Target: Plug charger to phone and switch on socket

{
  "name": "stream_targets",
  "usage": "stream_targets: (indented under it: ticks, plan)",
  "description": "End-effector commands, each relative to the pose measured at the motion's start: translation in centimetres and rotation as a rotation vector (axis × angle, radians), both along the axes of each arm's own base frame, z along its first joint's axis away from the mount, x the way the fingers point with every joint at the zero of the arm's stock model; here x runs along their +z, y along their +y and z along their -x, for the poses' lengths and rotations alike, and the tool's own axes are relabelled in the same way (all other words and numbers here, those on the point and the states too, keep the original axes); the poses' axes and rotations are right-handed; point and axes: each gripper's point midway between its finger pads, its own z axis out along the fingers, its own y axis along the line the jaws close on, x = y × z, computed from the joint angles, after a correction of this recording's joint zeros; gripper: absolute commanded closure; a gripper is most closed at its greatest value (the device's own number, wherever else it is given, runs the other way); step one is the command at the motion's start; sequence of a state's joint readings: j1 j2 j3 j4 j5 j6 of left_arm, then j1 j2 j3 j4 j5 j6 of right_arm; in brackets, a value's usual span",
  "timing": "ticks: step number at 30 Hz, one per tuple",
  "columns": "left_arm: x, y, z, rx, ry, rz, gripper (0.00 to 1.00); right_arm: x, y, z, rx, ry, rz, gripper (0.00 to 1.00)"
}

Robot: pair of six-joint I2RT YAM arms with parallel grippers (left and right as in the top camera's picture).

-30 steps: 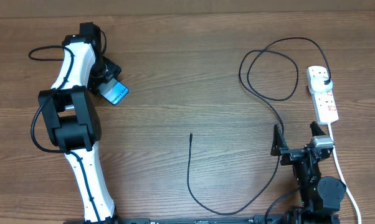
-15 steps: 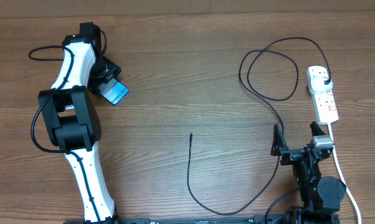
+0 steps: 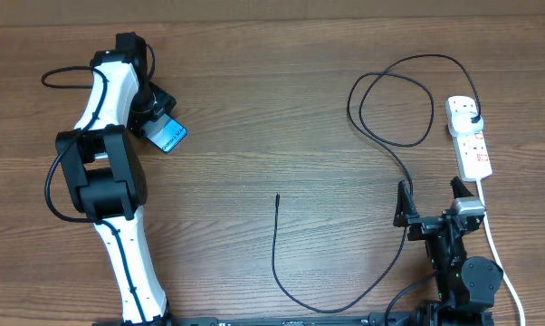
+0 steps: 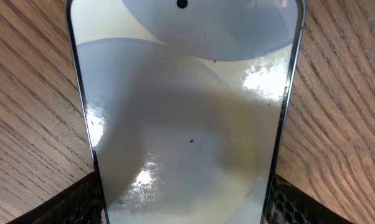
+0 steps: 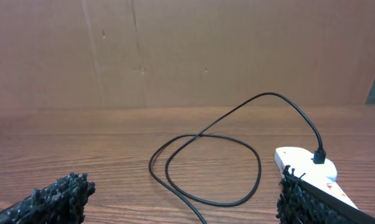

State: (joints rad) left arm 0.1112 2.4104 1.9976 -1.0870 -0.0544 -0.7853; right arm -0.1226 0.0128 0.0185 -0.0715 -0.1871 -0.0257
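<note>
the phone point(image 3: 172, 136) is at the far left of the table point(image 3: 254, 100), mostly tucked under the left arm, so only one blue corner shows from above. there's a strip of white writing on that corner, too small to read. the left gripper point(image 4: 184, 186) has the phone between its pads, one against each long edge, clamped on it as far as i can make out. up close the screen is all glare and grey reflection, its lower end is cut off, and some faint marks at the top right can't be read.

the socket point(image 3: 470, 138) lies at the far right with red markings i can't read. the charger point(image 3: 395, 109) is plugged into its far end, loops on the wood and runs down to a loose tip at mid-table. part of that cable passes behind the right gripper point(image 3: 429, 199), whose jaws are spread wide with nothing between them. the socket's white cord point(image 3: 495, 246) runs off the near edge.
</note>
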Motion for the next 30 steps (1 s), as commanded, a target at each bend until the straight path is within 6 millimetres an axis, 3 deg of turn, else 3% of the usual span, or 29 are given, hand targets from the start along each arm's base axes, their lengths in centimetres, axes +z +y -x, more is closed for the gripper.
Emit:
stream_targets:
  ticks: [1,10,30]
  plan:
    - [-2.6,0.0,1.3,0.004,0.067,0.002,0.96,-0.2,0.2,0.0,0.010,-0.004,-0.001,0.00]
    - [-2.4,0.0,1.4,0.003,0.066,0.002,0.96,-0.2,0.2,0.0,0.011,-0.004,-0.001,0.00]
    - [2.5,-0.1,-0.8,-0.009,0.002,0.010,0.96,-0.2,0.2,0.0,0.010,-0.004,-0.001,0.00]
